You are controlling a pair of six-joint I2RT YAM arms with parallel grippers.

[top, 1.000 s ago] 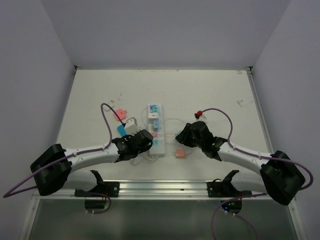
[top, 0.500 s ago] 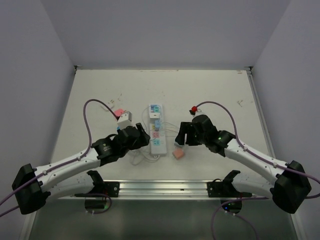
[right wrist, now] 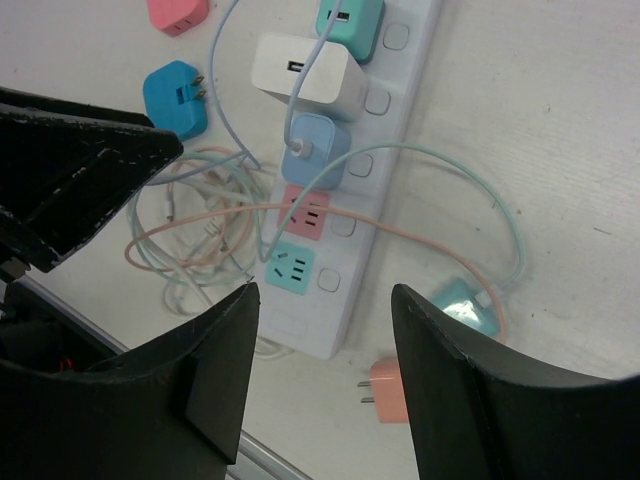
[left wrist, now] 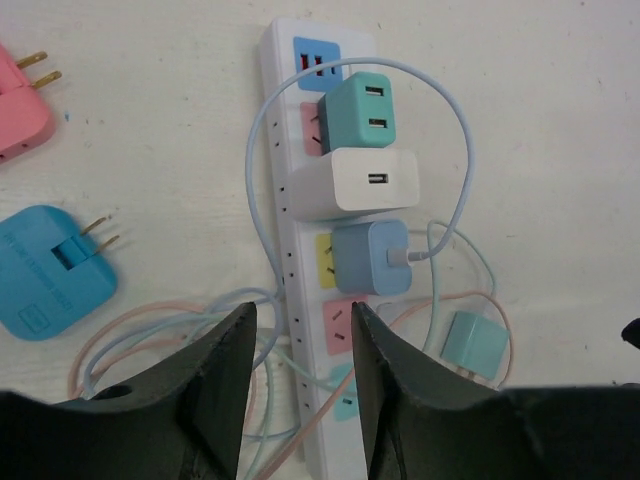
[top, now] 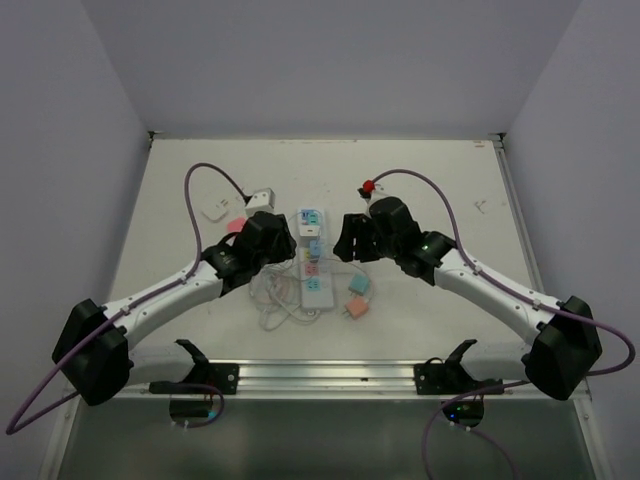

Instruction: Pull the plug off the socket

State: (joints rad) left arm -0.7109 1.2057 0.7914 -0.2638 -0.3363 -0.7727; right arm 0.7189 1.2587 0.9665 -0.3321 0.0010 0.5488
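The socket [top: 317,290] [left wrist: 290,200] [right wrist: 395,130], a long white strip with pastel outlets, lies lengthwise mid-table. Three plugs sit in it: a teal plug [left wrist: 358,112] [right wrist: 350,15], a white plug [left wrist: 360,182] [right wrist: 305,65] and a light blue plug [left wrist: 370,257] [right wrist: 315,145] with a cable. My left gripper [top: 283,245] [left wrist: 303,330] hovers open over the strip's near outlets, left of it in the top view. My right gripper [top: 345,240] [right wrist: 322,300] hangs open to the right of the strip's middle. Neither holds anything.
Loose plugs lie around: pink [left wrist: 20,110] [right wrist: 178,12] and blue [left wrist: 45,270] [right wrist: 175,95] left of the strip, teal [top: 358,288] [left wrist: 472,345] [right wrist: 462,305] and orange [top: 350,307] [right wrist: 385,388] to its right. Tangled thin cables [top: 272,305] [right wrist: 190,240] lie by the near end. A small white item [top: 215,210] lies at the back left.
Both arms swung up from the near side to flank the strip's middle, and both grippers opened. A teal plug now lies beside the orange one.
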